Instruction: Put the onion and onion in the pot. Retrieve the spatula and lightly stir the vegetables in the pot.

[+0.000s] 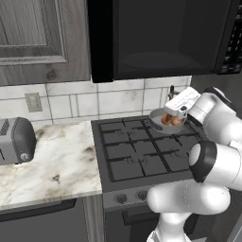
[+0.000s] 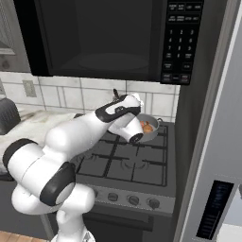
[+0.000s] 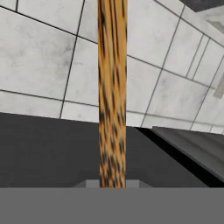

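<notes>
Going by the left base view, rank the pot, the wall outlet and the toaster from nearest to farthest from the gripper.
1. The pot, on the stove's back right burner, right beside the gripper.
2. The wall outlet, on the tiled wall far to the left.
3. The toaster, at the counter's left edge, slightly farther out.

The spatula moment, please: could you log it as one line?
stage: stir prep | pot: rear right burner, both onions inside | spatula: handle runs up from tool | tool: by pot, grip unclear

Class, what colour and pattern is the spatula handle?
Orange-brown spatula handle with dark wood-grain streaks; hand view shows it best.
</notes>
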